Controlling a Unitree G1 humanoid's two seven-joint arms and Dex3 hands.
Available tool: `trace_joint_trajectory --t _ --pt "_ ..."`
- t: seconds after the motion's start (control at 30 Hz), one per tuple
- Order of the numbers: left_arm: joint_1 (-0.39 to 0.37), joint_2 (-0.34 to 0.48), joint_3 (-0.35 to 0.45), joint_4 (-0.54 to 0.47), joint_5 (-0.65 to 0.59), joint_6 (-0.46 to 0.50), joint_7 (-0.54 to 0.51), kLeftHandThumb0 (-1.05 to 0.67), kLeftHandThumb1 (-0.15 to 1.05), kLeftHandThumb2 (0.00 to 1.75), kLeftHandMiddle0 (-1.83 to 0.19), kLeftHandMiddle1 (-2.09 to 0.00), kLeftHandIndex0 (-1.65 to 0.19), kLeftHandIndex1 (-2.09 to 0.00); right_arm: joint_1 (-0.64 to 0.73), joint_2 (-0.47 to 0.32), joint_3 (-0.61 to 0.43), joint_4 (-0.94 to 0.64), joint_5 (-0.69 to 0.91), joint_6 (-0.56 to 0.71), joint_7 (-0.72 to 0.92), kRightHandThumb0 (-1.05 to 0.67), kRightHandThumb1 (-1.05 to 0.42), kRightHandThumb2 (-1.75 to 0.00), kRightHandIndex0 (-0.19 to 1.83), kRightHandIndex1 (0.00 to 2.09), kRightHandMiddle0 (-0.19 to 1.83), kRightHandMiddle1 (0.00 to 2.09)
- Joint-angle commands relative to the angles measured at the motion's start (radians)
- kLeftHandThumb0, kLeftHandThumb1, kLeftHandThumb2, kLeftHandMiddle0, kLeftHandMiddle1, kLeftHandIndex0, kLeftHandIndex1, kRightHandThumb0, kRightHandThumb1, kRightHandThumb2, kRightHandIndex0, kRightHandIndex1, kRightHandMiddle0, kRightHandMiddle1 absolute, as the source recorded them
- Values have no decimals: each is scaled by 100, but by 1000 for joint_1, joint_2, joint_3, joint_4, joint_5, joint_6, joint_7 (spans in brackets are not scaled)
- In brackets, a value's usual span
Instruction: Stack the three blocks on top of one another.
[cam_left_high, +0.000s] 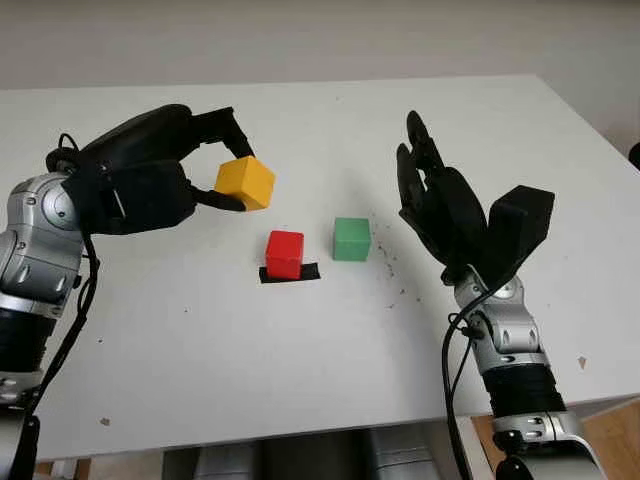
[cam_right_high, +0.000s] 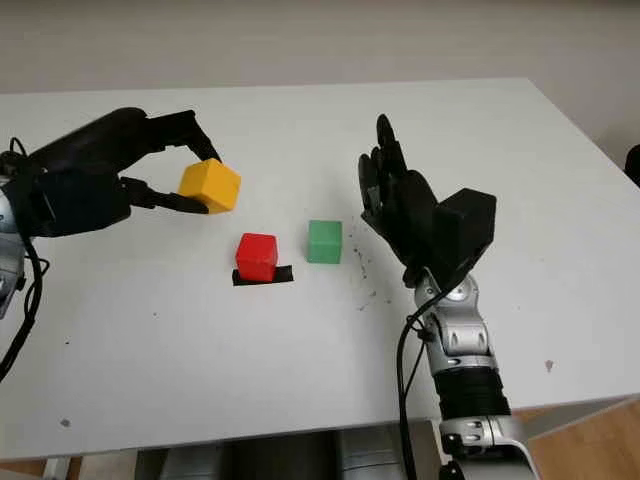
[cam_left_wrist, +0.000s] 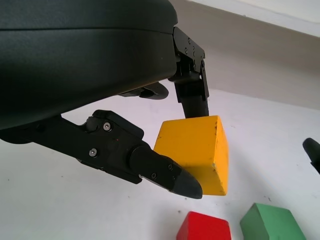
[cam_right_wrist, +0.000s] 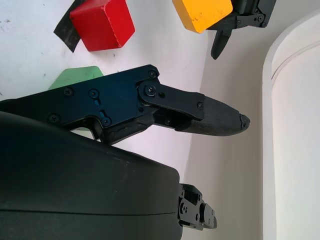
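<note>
- Yellow block (cam_left_high: 246, 183) is up off the white table (cam_left_high: 300, 350), pinched in the left hand (cam_left_high: 150, 170) w/ fingers (cam_left_wrist: 150, 167) closed on its sides, above and left of the red block.
- Red block (cam_left_high: 284, 253) sits on a black tape patch (cam_left_high: 290, 273), table centre.
- Green block (cam_left_high: 351, 239) just beside red, on its right, not touching.
- Right hand (cam_left_high: 440, 205) open, raised right of green, holding nothing.
</note>
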Motion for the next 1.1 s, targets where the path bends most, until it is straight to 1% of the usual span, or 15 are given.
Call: trace_joint_trajectory --t 0.0,0.07,0.17,0.27,0.33,0.43,0.5,0.57,0.63,0.87,1.07 --pt "-33 -4 -23 -31 10 24 -29 -44 102 5 -32 -5 -31 -158 -9 6 1 -11 -4 5 -3 -70 -105 -64 -19 0 -19 0" --pt "-57 -7 -47 -38 22 52 -71 -45 103 6 -30 -4 -27 -163 -9 5 2 -12 -4 5 -4 -69 -105 -64 -19 0 -19 0" --pt "-122 -17 -102 -39 52 87 -150 -46 103 5 -31 -5 -26 -166 -9 6 3 -13 -1 6 -3 -69 -105 -65 -19 0 -19 0" --pt "-183 -36 -144 -35 79 123 -208 -44 101 5 -32 -5 -30 -162 -9 9 4 -11 -4 -3 -6 -69 -105 -65 -19 0 -19 1" --pt "-232 -44 -184 -6 106 105 -244 -45 101 5 -34 -6 -31 -160 -7 10 4 -10 -6 -9 -7 -69 -105 -65 -19 0 -19 1" --pt "-263 -51 -208 19 127 99 -270 -47 101 5 -36 -7 -31 -160 -5 12 6 -16 -9 -4 -11 -69 -105 -65 -19 0 -19 2" --pt "-289 -57 -236 34 162 113 -295 -46 100 5 -36 -7 -32 -161 -1 12 7 -23 -10 2 -12 -70 -105 -64 -19 0 -19 0" --pt "-303 -61 -251 40 189 125 -313 -45 100 5 -35 -7 -32 -162 4 14 9 -31 -11 7 -15 -71 -105 -64 -19 0 -19 0" --pt "-313 -68 -259 49 210 133 -324 -44 100 5 -36 -7 -30 -158 9 18 9 -40 -9 9 -17 -70 -105 -64 -19 0 -19 0" --pt "-347 -83 -267 116 240 97 -320 -40 98 5 -40 -8 -31 -149 30 24 6 -68 -4 35 -22 -72 -105 -63 -19 0 -19 0" --pt "-341 -84 -266 109 279 101 -314 -40 99 5 -44 -9 -33 -135 36 23 7 -76 -9 40 -24 -72 -105 -62 -19 0 -19 0"
